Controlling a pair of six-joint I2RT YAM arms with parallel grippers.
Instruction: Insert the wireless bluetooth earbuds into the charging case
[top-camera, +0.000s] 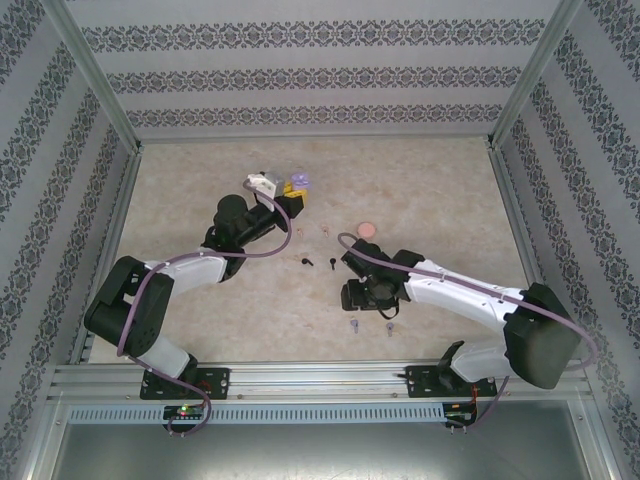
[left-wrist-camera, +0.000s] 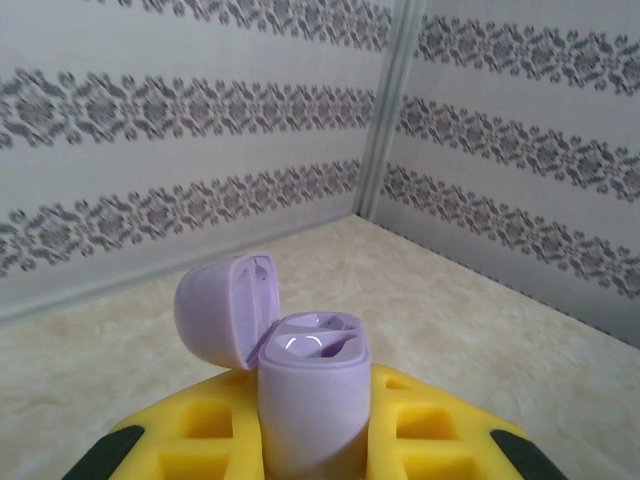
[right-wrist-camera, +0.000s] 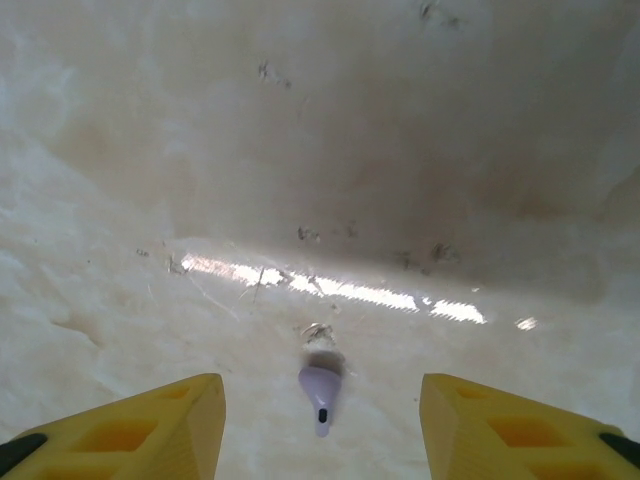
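Note:
My left gripper (left-wrist-camera: 315, 445) is shut on a light purple charging case (left-wrist-camera: 312, 400), which stands upright between the yellow fingers (left-wrist-camera: 215, 430). Its lid (left-wrist-camera: 225, 310) is flipped open to the left. From above, that case (top-camera: 297, 183) is held at the back middle of the table. My right gripper (right-wrist-camera: 322, 430) hangs open just above the table, fingers wide apart. One light purple earbud (right-wrist-camera: 320, 392) lies on the table between them, untouched. Two purple earbuds (top-camera: 353, 325) (top-camera: 390, 328) lie near the right gripper (top-camera: 372, 298), two black earbuds (top-camera: 308, 262) and two pink earbuds (top-camera: 298, 230) further back.
A round pink case (top-camera: 367, 229) lies on the table behind the right arm. The beige table (top-camera: 440, 200) is walled in by patterned panels with metal corner posts (top-camera: 525, 75). A metal rail (top-camera: 320, 378) runs along the near edge.

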